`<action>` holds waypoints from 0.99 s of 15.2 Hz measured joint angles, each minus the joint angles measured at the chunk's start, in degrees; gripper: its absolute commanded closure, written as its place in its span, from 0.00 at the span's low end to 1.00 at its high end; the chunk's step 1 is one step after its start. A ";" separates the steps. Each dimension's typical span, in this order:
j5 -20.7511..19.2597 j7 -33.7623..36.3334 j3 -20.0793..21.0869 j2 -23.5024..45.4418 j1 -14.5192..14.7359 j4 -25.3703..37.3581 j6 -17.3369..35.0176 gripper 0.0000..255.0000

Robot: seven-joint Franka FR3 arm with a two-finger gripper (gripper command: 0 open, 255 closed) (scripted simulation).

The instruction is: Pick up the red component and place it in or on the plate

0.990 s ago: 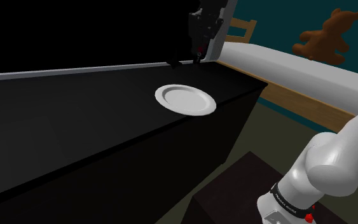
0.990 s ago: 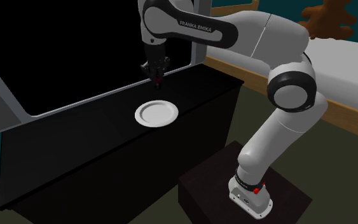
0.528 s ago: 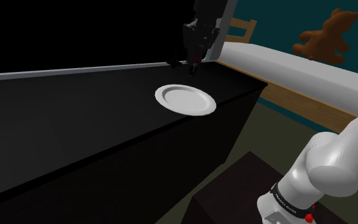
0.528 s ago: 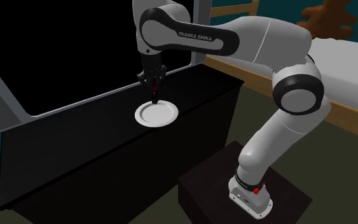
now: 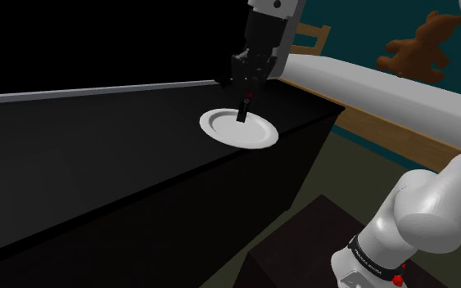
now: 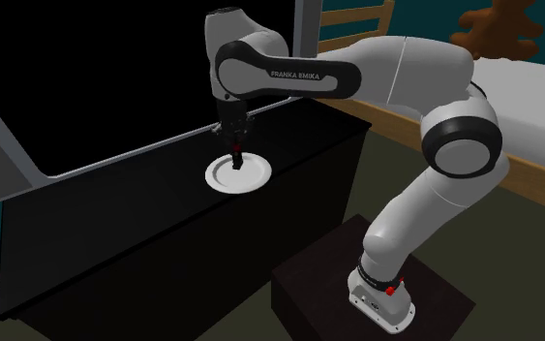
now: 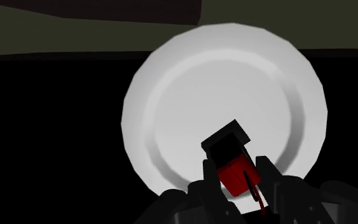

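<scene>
Black gripper (image 7: 236, 170) clasped the red-and-black component (image 7: 234, 179), poised over the white plate (image 7: 165, 89), plate sat on black counter (image 5: 97, 155).

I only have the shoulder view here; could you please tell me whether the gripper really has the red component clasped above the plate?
Observer: Yes. In the wrist view the gripper is shut on the red component, with a finger against each side of it.
Operator: Thank you. What is the dark piece below the fingers?
Observer: It is a black, block-like end on the red component, sticking out past the fingertips towards the plate.
Operator: Is it over the rim or the middle?
Observer: In the wrist view it shows against the plate's flat inner part, inside the raised rim. I cannot tell whether it touches.
</scene>
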 measured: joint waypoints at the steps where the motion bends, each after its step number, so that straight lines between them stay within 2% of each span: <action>1: 0.13 -0.07 -0.04 -0.40 0.05 -1.21 0.82 1.00; 9: 0.23 -0.12 -0.01 -0.66 0.10 -3.36 2.74 1.00; 10: 0.23 -0.12 -0.01 -0.66 0.10 -3.36 2.75 0.00; 15: 0.23 -0.12 -0.01 -0.67 0.10 -3.37 2.76 0.00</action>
